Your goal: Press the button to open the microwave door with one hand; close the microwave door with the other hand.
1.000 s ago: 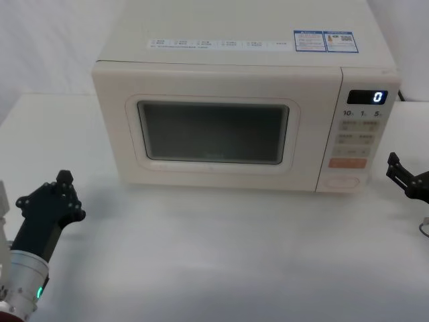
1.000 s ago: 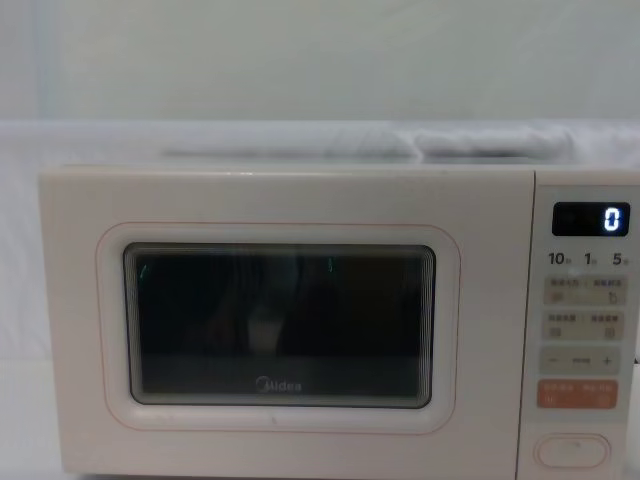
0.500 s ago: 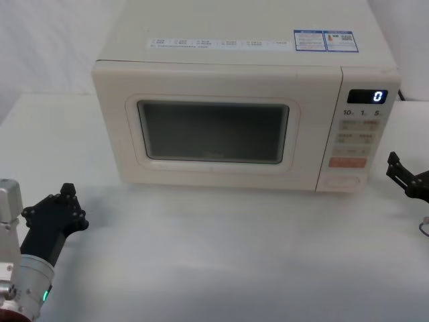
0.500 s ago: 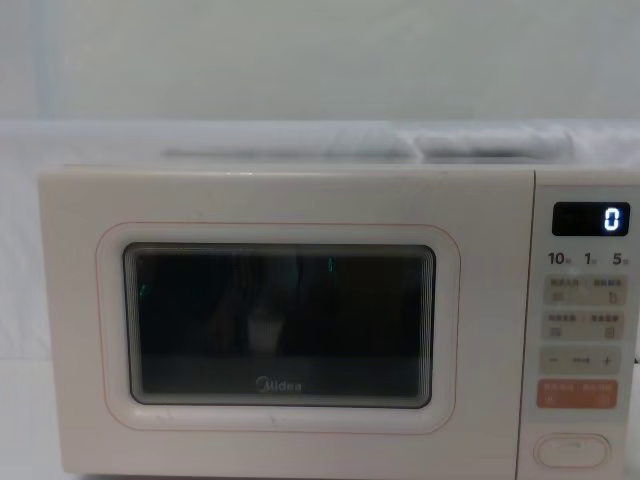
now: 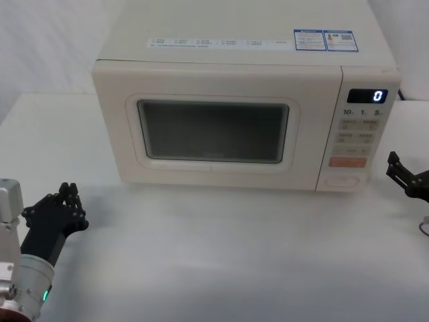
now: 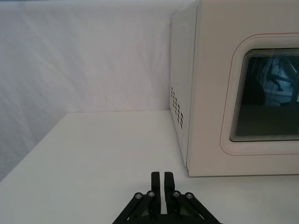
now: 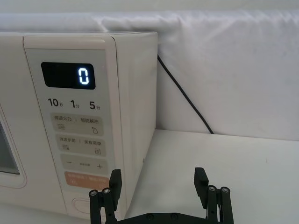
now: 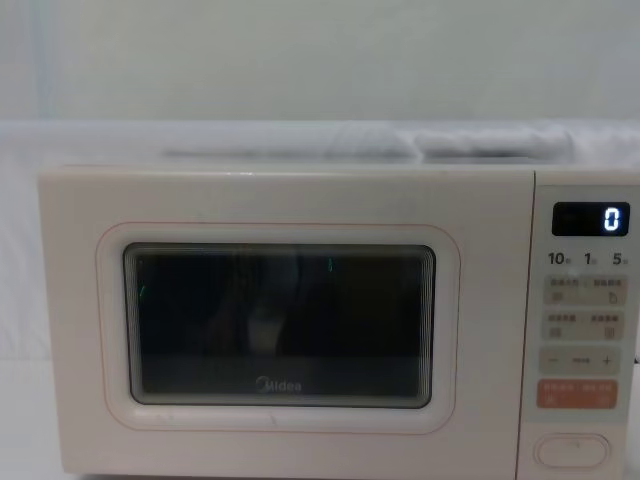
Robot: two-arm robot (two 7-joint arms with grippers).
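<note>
Ahead of the right end effector (image 7: 159,179), whose fingers are spread wide apart with nothing between them, stands the control panel (image 5: 358,137) of the microwave. The button (image 8: 572,450) (cream, pill-shaped) sits at the bottom of that panel, just beyond the end effector's left finger and not touched. Above it are the orange key (image 7: 86,179) and the display (image 7: 68,75), reading 0. The microwave door (image 5: 214,127) is closed flush with the cabinet. The left end effector (image 6: 161,179), fingers pressed together and empty, hovers low over the table (image 5: 221,255), with the door's left edge ahead and to its right, well apart.
</note>
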